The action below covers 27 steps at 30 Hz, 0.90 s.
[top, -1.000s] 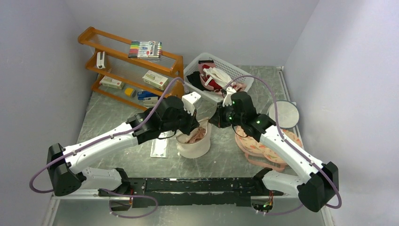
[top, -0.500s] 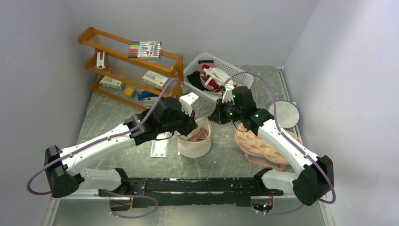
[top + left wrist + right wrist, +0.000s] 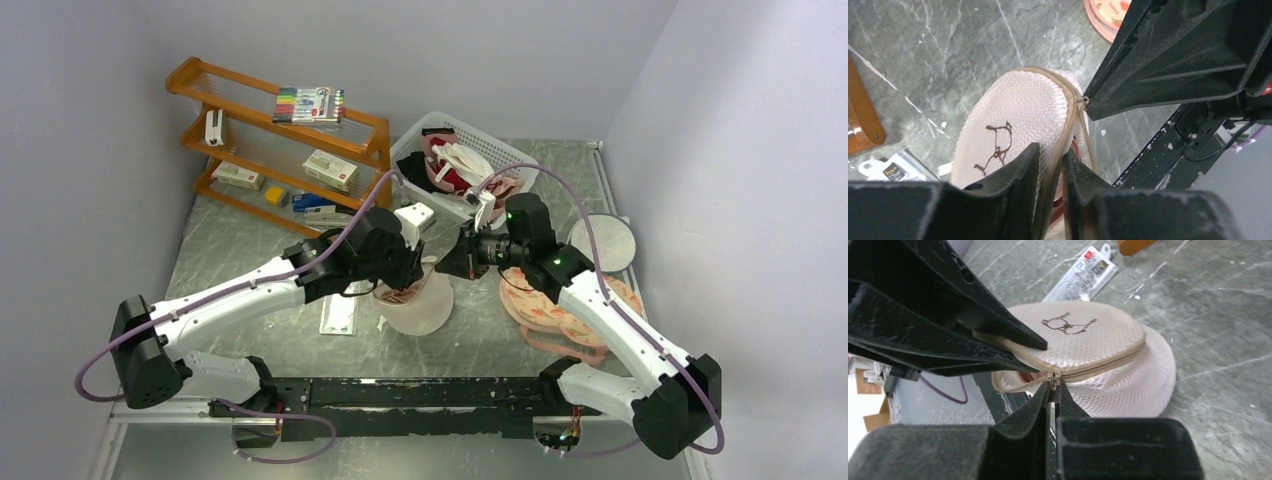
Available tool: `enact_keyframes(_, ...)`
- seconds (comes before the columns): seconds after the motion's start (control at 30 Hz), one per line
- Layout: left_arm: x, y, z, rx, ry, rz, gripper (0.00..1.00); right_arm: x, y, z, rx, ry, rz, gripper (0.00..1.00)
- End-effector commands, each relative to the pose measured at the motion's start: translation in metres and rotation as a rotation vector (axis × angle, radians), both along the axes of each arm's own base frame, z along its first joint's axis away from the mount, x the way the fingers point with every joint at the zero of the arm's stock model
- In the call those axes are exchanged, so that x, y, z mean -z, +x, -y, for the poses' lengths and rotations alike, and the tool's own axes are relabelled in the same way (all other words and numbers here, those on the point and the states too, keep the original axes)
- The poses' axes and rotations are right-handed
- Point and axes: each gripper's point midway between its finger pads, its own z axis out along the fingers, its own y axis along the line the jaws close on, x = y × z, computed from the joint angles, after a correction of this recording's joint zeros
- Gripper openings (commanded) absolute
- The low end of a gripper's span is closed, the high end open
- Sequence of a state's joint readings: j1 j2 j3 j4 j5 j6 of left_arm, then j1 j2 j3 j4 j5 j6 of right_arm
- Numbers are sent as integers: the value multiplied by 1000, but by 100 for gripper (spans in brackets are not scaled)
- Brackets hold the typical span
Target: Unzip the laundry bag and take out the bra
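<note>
The laundry bag (image 3: 418,310) is a cream mesh dome with a beige zip rim, on the table between the arms. My left gripper (image 3: 405,277) is closing on its upper zip rim (image 3: 1050,152) beside the black emblem (image 3: 995,145). My right gripper (image 3: 447,266) is shut on the zip pull (image 3: 1053,377) at the bag's edge (image 3: 1128,375). The zip is partly open. Peach-red cloth of the bra (image 3: 1028,376) shows in the gap and also in the top view (image 3: 400,296).
Peach fruit-patterned pads (image 3: 560,312) lie under the right arm. A grey disc (image 3: 603,243) is behind them. A white basket of clothes (image 3: 455,165) and a wooden shelf (image 3: 270,150) stand at the back. A flat packet (image 3: 338,313) lies left of the bag.
The left arm has moved right and forward, now closing on the rim. The right wrist has shifted right. The bag's raised flap has come lower and the opening looks narrower.
</note>
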<state>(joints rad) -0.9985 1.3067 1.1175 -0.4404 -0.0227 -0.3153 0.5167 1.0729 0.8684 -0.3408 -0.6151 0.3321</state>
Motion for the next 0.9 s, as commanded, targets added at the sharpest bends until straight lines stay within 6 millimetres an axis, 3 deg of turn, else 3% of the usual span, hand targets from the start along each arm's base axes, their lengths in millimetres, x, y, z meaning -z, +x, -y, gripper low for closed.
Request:
enact_keyframes(0.0, -22, 0, 4, 19, -39, 37, 27, -14, -15, -10, -113, 72, 34, 0)
enact_keyframes(0.23, -46, 1, -11, -9, -72, 107, 8, -6, -17, -12, -148, 60, 13, 0)
enact_keyframes(0.53, -80, -11, -26, 90, -109, 236, 7, -7, -20, -15, -207, 91, -33, 0)
enact_keyframes(0.7, -89, -13, -39, 111, -73, 297, 7, -15, -7, 3, -172, 150, -40, 0)
enact_keyframes(0.87, -100, -14, -47, 116, -73, 343, 7, -6, 0, 14, -165, 194, -106, 0)
